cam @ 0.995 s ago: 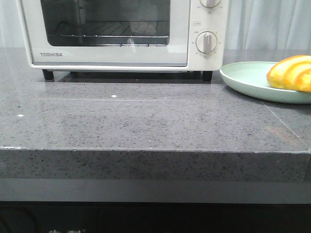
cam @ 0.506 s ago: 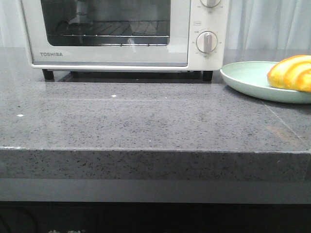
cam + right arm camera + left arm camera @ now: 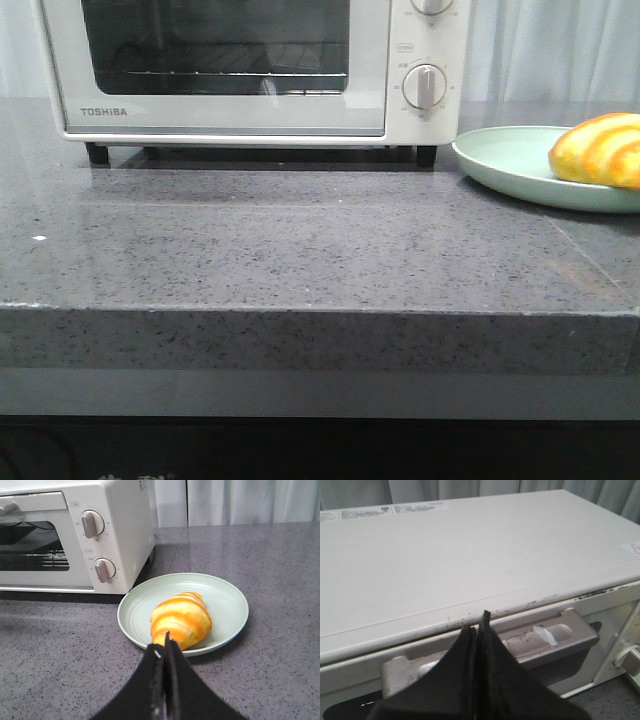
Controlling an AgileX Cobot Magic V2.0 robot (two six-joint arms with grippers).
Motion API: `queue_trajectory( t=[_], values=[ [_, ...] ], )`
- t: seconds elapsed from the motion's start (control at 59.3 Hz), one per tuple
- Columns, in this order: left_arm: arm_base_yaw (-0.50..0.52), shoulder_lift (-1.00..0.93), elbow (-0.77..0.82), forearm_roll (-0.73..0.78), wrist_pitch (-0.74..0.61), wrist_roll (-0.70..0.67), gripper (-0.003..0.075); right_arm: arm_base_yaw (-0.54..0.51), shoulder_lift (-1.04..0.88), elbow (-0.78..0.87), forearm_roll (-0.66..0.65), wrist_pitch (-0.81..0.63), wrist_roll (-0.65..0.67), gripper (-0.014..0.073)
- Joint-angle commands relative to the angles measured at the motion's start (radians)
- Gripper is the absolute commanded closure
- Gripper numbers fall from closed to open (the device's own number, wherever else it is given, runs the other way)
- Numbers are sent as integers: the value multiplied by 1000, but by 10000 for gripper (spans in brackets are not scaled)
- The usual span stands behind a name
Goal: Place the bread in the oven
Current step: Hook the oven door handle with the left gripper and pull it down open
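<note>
Golden bread lies on the plate by the counter's right edge, just beyond the right gripper (fingers closed, empty), long axis toward it.

It looks like a kitchen: a grey speckled stone counter holds a white toaster oven, a green plate, with curtains behind.

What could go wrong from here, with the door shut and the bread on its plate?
1. The left gripper is shut above the oven door handle; unless it opens, it may slide off.
2. The right gripper is shut too, near the glossy bread; it might nudge the roll across the plate.
</note>
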Motion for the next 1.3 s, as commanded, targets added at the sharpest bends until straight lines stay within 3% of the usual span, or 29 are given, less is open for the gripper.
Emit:
queue_trajectory(
  t=[0.0,0.32,0.59,0.776,1.281],
  values=[
    [-9,-12,-47,2,-84,-8,741,-5,19,-37,11,-72,-6,654],
    [-5,8,-47,2,-64,-8,741,-5,19,-37,11,-72,-6,654],
    [-46,-34,-47,2,340,-3,741,-5,19,-37,11,-72,-6,654],
    [-71,-75,-23,-6,490,13,741,-5,19,-37,11,-71,-6,654],
    [-106,-118,193,-66,406,13,741,-5,19,-37,11,-70,-6,654]
  ],
)
